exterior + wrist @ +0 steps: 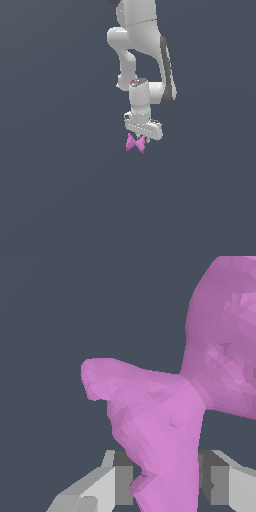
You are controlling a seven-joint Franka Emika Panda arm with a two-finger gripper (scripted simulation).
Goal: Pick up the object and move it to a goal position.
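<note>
The object is a small pink-magenta bow-tie shape that sits directly under my white gripper in the exterior view. In the wrist view the object fills much of the picture. One of its lobes runs down between my two grey fingers, and both pads touch its sides. The gripper is shut on that lobe. The other lobe flares out beyond the fingers. The fingertips themselves are only partly hidden in the exterior view.
A plain dark grey-blue background surrounds the arm in both views. No other objects, edges or goal marker show.
</note>
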